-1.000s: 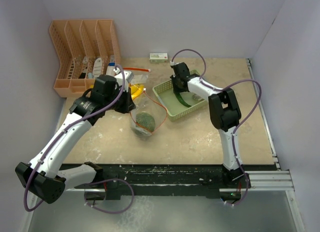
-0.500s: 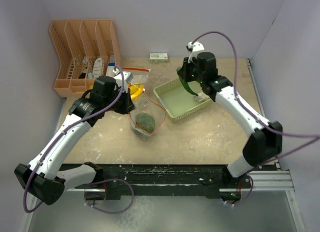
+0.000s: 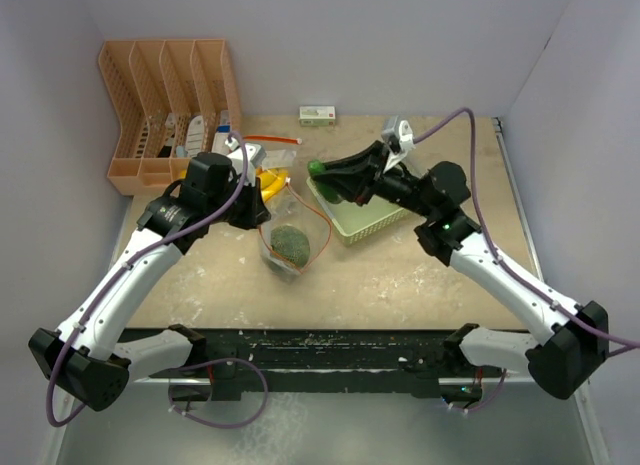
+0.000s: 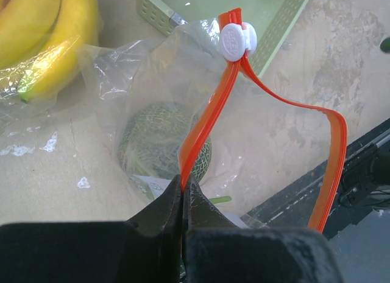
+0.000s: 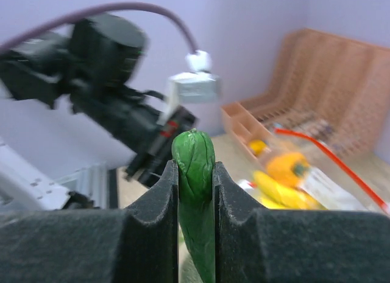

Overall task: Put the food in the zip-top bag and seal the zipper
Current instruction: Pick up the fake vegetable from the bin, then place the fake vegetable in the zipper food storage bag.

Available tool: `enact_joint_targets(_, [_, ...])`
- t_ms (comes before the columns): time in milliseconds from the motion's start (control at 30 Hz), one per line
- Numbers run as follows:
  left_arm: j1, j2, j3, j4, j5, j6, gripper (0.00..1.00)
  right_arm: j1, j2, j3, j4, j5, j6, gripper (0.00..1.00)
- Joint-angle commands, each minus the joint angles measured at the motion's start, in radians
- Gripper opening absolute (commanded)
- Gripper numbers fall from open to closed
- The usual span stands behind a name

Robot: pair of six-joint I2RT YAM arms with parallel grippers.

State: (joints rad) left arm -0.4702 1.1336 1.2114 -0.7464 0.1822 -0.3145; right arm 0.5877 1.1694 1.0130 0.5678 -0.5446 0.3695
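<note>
Zip-top bag [image 3: 305, 220] lies left of centre, melon [image 3: 291, 243] inside, its orange zipper strip [image 4: 210, 112] pinched in the closed left pincer [image 4: 183, 188], which should lift the mouth wide. Right of it, the right pincer [image 5: 195, 173] clamps the cucumber [image 3: 316, 168] over the basket's [image 3: 372, 228] left corner; steer it tip-first into that mouth.

The walls [image 3: 400, 35] are pale purple on three sides. The table [image 3: 390, 280] is sandy brown with white scuff marks. A peach plastic rack [image 3: 150, 85] stands in the back left corner. A small white box [image 3: 317, 115] lies by the back wall. The light is soft.
</note>
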Motion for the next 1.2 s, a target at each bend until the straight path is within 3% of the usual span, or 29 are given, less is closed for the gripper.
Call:
enact_joint_targets(0, [0.006,-0.029,0.005,0.015,0.029,-0.022,0.00,0.086,0.036,0.002,0.373,-0.112,0.052,0.00])
enact_joint_targets(433, [0.006,-0.025,0.044,-0.017,0.046,-0.019,0.00,0.192,0.195,-0.066,0.610,-0.173,0.148,0.00])
enact_joint_targets(633, [0.006,-0.014,0.046,-0.018,0.048,-0.020,0.00,0.192,0.227,-0.074,0.612,-0.181,0.142,0.02])
enact_joint_targets(833, [0.006,-0.011,0.050,-0.018,0.053,-0.025,0.00,0.193,0.307,-0.034,0.514,-0.141,-0.016,0.11])
enact_joint_targets(900, [0.005,-0.014,0.055,-0.020,0.056,-0.026,0.00,0.192,0.345,-0.019,0.502,-0.152,-0.020,0.21])
enact_joint_targets(1100, [0.005,-0.018,0.052,-0.024,0.048,-0.023,0.00,0.192,0.302,-0.102,0.533,-0.097,-0.039,0.79])
enact_joint_targets(1167, [0.006,-0.012,0.050,-0.022,0.051,-0.021,0.00,0.192,0.266,-0.109,0.490,-0.063,-0.065,0.93])
